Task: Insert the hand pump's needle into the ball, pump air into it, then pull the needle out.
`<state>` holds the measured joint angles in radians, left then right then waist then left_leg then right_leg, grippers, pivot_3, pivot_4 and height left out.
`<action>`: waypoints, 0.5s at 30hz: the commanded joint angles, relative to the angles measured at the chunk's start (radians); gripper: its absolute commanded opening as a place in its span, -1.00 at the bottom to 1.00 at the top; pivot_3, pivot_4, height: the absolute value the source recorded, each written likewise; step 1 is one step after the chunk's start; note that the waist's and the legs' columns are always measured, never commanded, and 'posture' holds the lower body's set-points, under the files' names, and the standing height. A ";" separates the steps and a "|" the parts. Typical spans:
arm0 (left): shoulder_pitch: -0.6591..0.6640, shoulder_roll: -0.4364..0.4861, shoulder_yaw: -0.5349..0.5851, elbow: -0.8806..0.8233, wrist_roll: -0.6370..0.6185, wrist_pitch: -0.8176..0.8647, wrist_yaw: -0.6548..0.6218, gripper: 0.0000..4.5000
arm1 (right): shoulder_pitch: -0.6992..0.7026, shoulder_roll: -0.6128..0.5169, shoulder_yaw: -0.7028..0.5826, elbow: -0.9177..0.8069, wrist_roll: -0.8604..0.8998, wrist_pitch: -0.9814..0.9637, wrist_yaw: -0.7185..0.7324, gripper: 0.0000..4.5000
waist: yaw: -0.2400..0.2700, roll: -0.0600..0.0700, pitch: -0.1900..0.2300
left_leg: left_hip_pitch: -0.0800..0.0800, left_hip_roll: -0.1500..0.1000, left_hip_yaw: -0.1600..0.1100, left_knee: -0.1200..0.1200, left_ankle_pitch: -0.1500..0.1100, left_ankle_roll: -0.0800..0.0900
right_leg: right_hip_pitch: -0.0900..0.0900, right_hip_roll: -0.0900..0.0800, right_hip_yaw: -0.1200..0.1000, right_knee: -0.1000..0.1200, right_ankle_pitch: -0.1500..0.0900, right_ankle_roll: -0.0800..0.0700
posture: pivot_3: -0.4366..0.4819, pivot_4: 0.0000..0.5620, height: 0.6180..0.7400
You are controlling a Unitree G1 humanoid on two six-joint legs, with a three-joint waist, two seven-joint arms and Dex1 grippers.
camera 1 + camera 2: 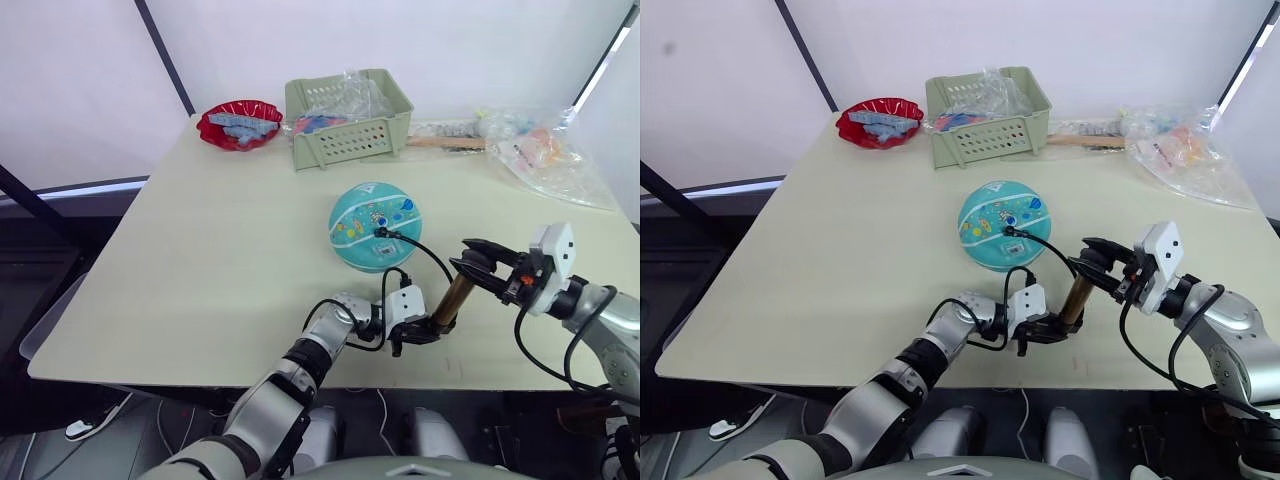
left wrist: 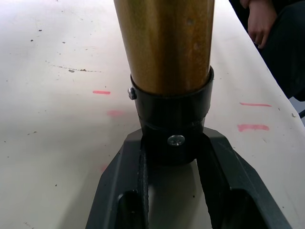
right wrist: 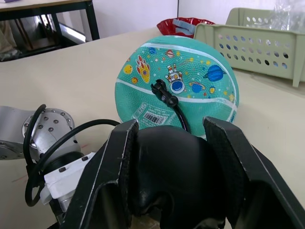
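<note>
At table centre: teal rubber ball with white stripes and cartoon prints [image 1: 374,226], resting on cream tabletop [image 1: 200,250]. Small needle on black fitting [image 3: 163,93] seated in ball's valve; thin black hose [image 1: 425,251] running toward 5 o'clock to short gold-bronze hand pump [image 1: 453,298], tilted near table's front edge. Left gripper [image 1: 415,335] clamped on pump's black foot; right gripper [image 1: 480,262] closed around black T-handle.

Progress, judged: insertion done; pumping possibly in hand; needle withdrawal outstanding.

View differences: left wrist view gives foot collar, screws, red marks on tabletop; right wrist view gives needle fitting close up. Head views add green slatted basket [image 1: 350,118] at 12 o'clock, red bowl [image 1: 240,124] at 11 o'clock.
</note>
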<state>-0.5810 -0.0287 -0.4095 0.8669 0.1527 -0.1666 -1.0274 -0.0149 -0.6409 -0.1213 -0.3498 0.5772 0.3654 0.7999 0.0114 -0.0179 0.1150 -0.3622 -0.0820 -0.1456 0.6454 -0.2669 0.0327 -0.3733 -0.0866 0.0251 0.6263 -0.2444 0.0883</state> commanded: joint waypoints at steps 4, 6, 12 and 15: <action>0.008 0.007 -0.027 0.077 0.026 0.001 -0.017 -0.58 | -0.031 -0.058 -0.049 -0.010 0.052 0.088 0.031 -0.26 | 0.002 0.002 0.006 | -0.001 0.000 0.000 0.001 0.000 0.000 | 0.000 0.000 0.000 0.000 0.000 0.000 | -0.05 -0.47 1.00; 0.010 0.007 -0.026 0.079 0.027 -0.004 -0.017 -0.58 | -0.047 -0.088 -0.100 -0.025 0.090 0.112 0.038 -0.26 | 0.003 0.004 0.009 | -0.002 -0.001 0.000 0.001 0.000 0.000 | -0.001 -0.001 0.000 0.000 0.000 0.000 | -0.05 -0.47 1.00; 0.023 0.005 -0.031 0.070 0.032 -0.009 -0.016 -0.58 | -0.100 -0.185 -0.256 -0.068 0.228 0.213 0.040 -0.26 | 0.006 0.010 0.016 | -0.011 -0.002 0.000 0.002 0.000 0.000 | -0.007 -0.002 0.000 0.000 0.003 -0.004 | -0.05 -0.47 1.00; 0.029 0.006 -0.035 0.063 0.033 -0.010 -0.015 -0.58 | -0.135 -0.234 -0.330 -0.059 0.285 0.254 0.042 -0.26 | 0.008 0.011 0.018 | -0.018 -0.004 -0.001 0.005 0.000 0.000 | -0.013 -0.003 -0.001 0.000 0.004 -0.002 | -0.05 -0.47 1.00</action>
<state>-0.5914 -0.0426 -0.4042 0.8780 0.1435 -0.2041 -1.0443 -0.1076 -0.8428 -0.3415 -0.3843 0.8160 0.6160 0.8464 0.0192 -0.0069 0.1327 -0.3806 -0.0856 -0.1463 0.6509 -0.2666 0.0329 -0.3865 -0.0895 0.0242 0.6263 -0.2404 0.0862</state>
